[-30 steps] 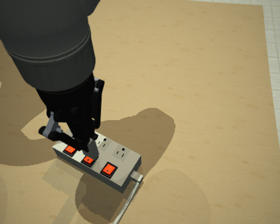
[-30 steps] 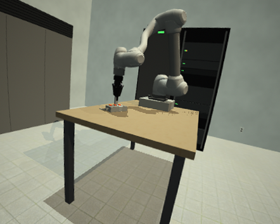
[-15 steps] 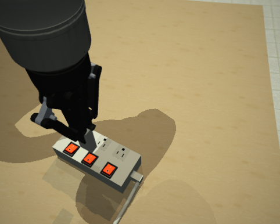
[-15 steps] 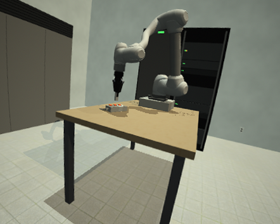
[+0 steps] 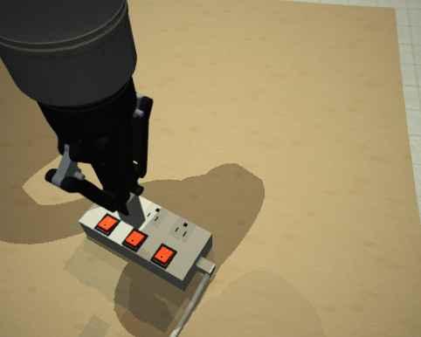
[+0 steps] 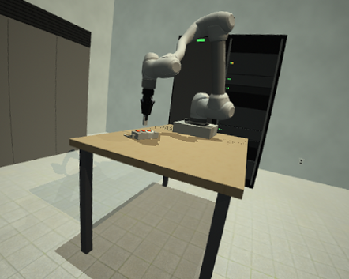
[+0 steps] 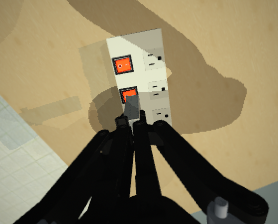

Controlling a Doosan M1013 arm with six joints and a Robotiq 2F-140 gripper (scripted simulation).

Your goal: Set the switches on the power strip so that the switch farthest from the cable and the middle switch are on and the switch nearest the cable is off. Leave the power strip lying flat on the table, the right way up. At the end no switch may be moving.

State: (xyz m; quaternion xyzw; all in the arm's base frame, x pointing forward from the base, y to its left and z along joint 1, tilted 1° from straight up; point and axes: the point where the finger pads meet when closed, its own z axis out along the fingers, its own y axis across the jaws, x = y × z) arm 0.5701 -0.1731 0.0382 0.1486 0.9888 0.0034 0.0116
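The white power strip (image 5: 146, 237) lies flat and right way up on the wooden table, with its cable (image 5: 192, 301) leaving at the lower right end. Its three rocker switches all show bright red-orange: the one farthest from the cable (image 5: 106, 223), the middle one (image 5: 135, 238) and the one nearest the cable (image 5: 164, 255). My gripper (image 5: 124, 207) is shut on nothing and hangs a little above the strip, apart from it. In the wrist view my fingertips (image 7: 132, 120) sit just below a lit switch (image 7: 129, 94); another switch (image 7: 123, 64) lies beyond, and the third is hidden behind the fingers.
The strip (image 6: 144, 133) lies near the table's left side in the exterior view, with my arm's base (image 6: 194, 128) behind it. A dark server rack (image 6: 247, 103) stands behind the table. The table edge and tiled floor (image 7: 20, 150) show at the wrist view's left.
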